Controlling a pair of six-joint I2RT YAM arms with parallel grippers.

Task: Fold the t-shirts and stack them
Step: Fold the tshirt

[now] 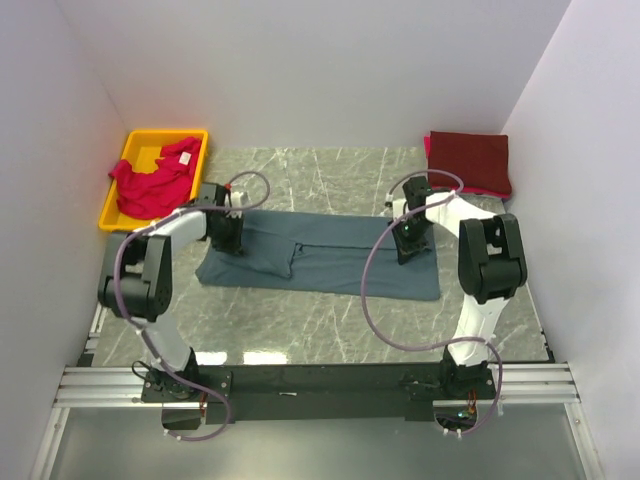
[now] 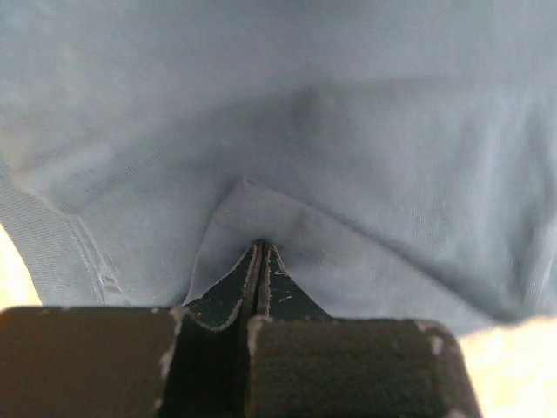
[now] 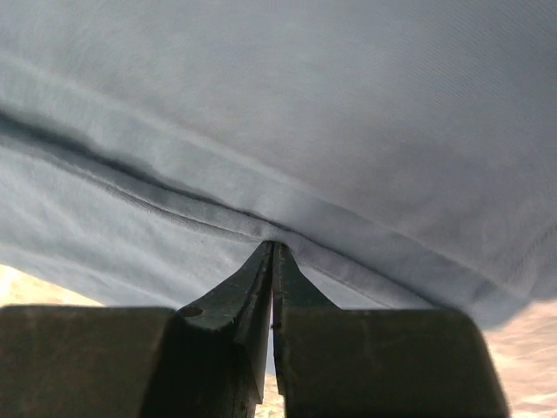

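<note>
From above, the slate blue-grey t-shirt lies spread on the counter. In the left wrist view, the left pincer is clenched on a fold of it. In the right wrist view, the right pincer grips its hem.

Marble table: blue-grey t-shirt centre, maroon t-shirt, yellow bin.

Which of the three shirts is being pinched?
The blue-grey t-shirt mid-table, in the left gripper and right gripper. The pinkish-red t-shirt lies in the yellow bin; the maroon t-shirt sits folded.
</note>
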